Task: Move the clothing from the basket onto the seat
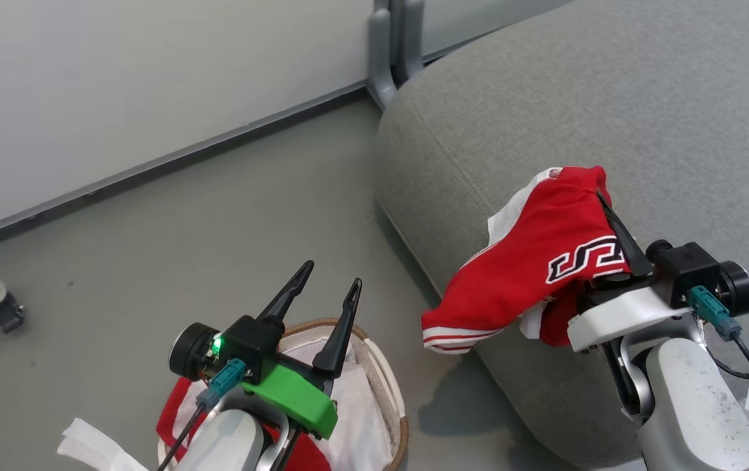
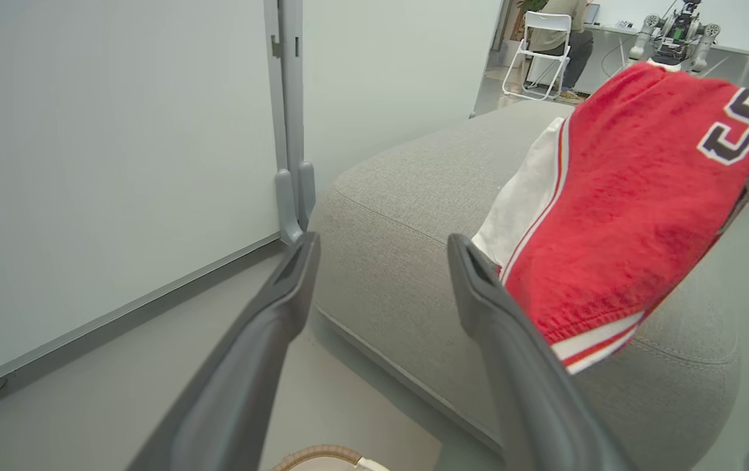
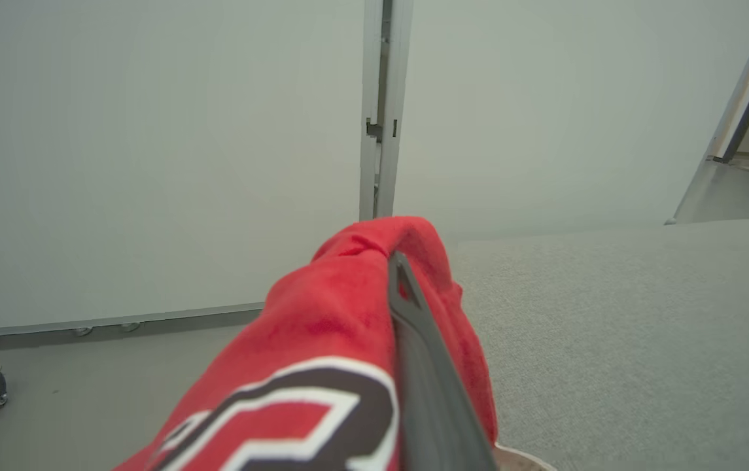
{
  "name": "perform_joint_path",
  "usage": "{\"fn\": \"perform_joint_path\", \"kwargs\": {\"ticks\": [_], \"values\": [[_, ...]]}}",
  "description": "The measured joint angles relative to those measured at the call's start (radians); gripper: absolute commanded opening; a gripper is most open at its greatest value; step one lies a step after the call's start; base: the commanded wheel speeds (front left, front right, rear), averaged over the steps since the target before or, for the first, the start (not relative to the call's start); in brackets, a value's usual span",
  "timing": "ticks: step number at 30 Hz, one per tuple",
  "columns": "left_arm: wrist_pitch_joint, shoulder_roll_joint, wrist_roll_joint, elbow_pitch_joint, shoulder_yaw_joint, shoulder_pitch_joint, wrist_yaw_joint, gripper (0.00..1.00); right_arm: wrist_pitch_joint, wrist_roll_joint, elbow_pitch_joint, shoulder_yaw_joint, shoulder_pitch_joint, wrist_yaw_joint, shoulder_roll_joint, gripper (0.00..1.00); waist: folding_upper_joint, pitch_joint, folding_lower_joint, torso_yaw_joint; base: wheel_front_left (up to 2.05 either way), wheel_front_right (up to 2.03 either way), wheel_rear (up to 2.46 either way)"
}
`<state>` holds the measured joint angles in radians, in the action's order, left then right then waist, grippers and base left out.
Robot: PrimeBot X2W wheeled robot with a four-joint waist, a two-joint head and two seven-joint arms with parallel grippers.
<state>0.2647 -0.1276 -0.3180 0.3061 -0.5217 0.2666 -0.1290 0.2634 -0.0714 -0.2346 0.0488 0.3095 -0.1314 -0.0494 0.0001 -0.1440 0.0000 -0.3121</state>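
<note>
**Red garment held over the seat's edge, not yet down**

My right tool is clenched on a red garment. The cloth drapes over the tool's fingers above the rounded front edge of the seat, and its striped hem hangs off the side. I judge it best to reach further in over the seat, lower until the cloth rests, then let go. My right forearm rises from below, with the tool angled upward. My left tool hovers released above the basket, where more red clothing lies.

The right gripper is largely covered by the red garment — one finger is seen. The basket is cut off by the lower edge and partly hidden by the left arm.
</note>
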Motion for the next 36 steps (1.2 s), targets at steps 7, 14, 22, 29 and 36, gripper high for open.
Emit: {"fn": "perform_joint_path", "kwargs": {"ticks": [7, 14, 22, 29, 36], "values": [[0.000, -0.018, 0.004, 0.013, -0.021, 0.038, 0.000, 1.00, 0.000, -0.030, 0.009, -0.006, 0.001, 0.000, 0.000, 0.00, 0.0000, -0.068, 0.0000, -0.089, 0.00, 0.00, 0.00], [0.000, -0.031, 0.004, 0.015, -0.030, 0.063, 0.000, 1.00, 0.000, -0.035, 0.015, -0.019, 0.017, 0.000, 0.000, 0.00, 0.0000, -0.140, 0.0000, -0.122, 0.00, 0.00, 0.00], [0.000, -0.036, 0.012, 0.001, -0.039, 0.095, 0.000, 1.00, 0.000, 0.074, 0.023, -0.012, 0.163, 0.000, 0.001, 0.00, 0.0000, -0.205, 0.0001, -0.088, 0.00, 0.00, 0.00], [0.000, -0.038, 0.024, -0.021, -0.063, 0.141, 0.000, 1.00, 0.000, 0.191, 0.011, -0.077, 0.425, 0.000, -0.026, 0.00, 0.0000, -0.271, 0.0001, -0.022, 0.00, 0.00, 0.00], [0.000, -0.012, 0.035, -0.047, -0.091, 0.199, 0.000, 1.00, 0.000, 0.212, -0.023, -0.230, 0.648, 0.000, -0.215, 0.00, 0.0000, -0.335, 0.0001, 0.076, 0.00, 0.00, 0.00]]}}
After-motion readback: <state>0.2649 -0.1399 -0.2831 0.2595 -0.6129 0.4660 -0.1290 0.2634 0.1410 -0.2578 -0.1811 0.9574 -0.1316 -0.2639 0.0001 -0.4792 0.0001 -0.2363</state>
